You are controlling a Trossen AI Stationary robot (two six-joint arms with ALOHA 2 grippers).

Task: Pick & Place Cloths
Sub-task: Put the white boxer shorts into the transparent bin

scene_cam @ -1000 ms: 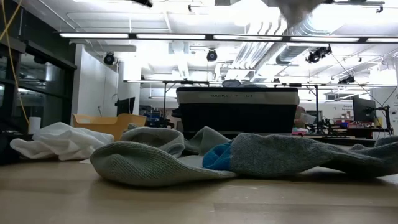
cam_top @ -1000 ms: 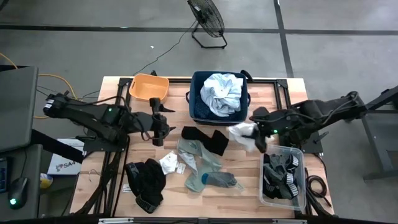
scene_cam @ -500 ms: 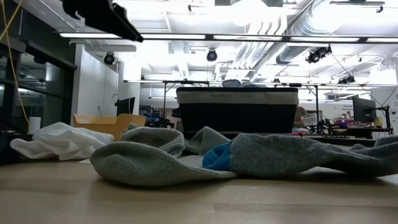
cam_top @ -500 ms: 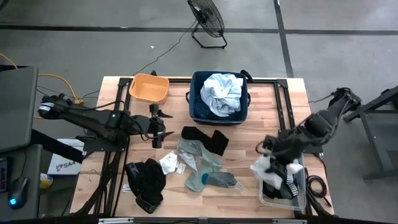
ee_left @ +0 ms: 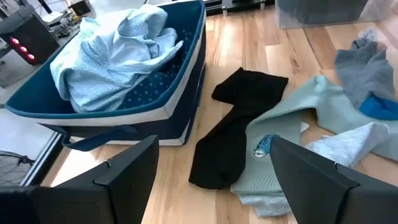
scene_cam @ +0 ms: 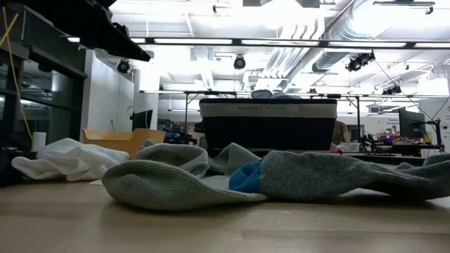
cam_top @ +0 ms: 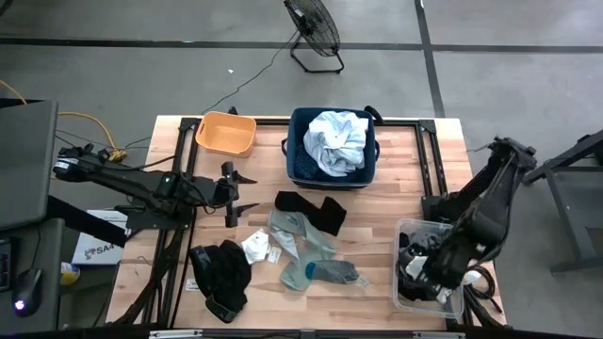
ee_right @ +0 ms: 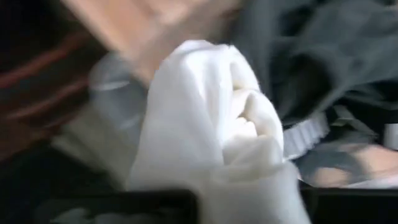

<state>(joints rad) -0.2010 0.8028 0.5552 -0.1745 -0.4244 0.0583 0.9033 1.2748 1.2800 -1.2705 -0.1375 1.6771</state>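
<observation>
Over the clear plastic tub (cam_top: 429, 273) at the worktop's (cam_top: 377, 282) right front corner, the right gripper (cam_top: 421, 266) reaches down with its jaws pressed together on a small white cloth (ee_right: 211, 130), which hangs bunched just above the dark garments (cam_top: 435, 282) already in that tub. The left gripper (cam_top: 236, 193) hovers over the worktop's left half with its jaws spread wide and empty, pointing toward the navy square fabric bin (ee_left: 186, 68), which holds a pale blue-white shirt (cam_top: 337, 141). Beside the bin lies a long black sock (ee_left: 233, 134), touching the grey-green socks (cam_top: 306, 250) spread mid-worktop. A second small white piece (cam_top: 256, 247) lies next to a crumpled black garment (cam_top: 221, 273) near the front left. An orange plastic tub (cam_top: 226, 133) sits at the back left.
</observation>
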